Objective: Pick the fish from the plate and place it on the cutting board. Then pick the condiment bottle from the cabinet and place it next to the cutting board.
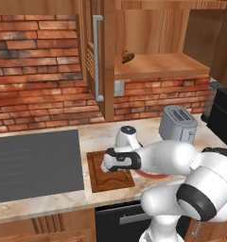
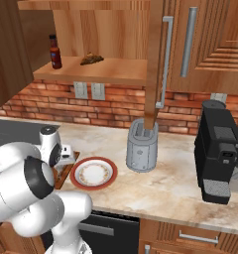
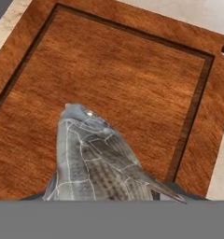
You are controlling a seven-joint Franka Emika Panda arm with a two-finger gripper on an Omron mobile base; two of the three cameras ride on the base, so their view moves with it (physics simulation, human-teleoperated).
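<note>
My gripper is shut on the fish, a silver-grey scaled body that fills the lower middle of the hand view. Its head points out over the cutting board, the dark brown grooved board on the counter beside the stovetop. Whether the fish touches the wood I cannot tell. The red-rimmed white plate lies bare just right of the board. The condiment bottle stands upright at the left end of the shelf in the open cabinet.
A small brown lump lies on the shelf near the bottle. A grey toaster stands behind the plate and a black coffee machine at the far right. The grey stovetop lies left of the board. The cabinet door hangs open.
</note>
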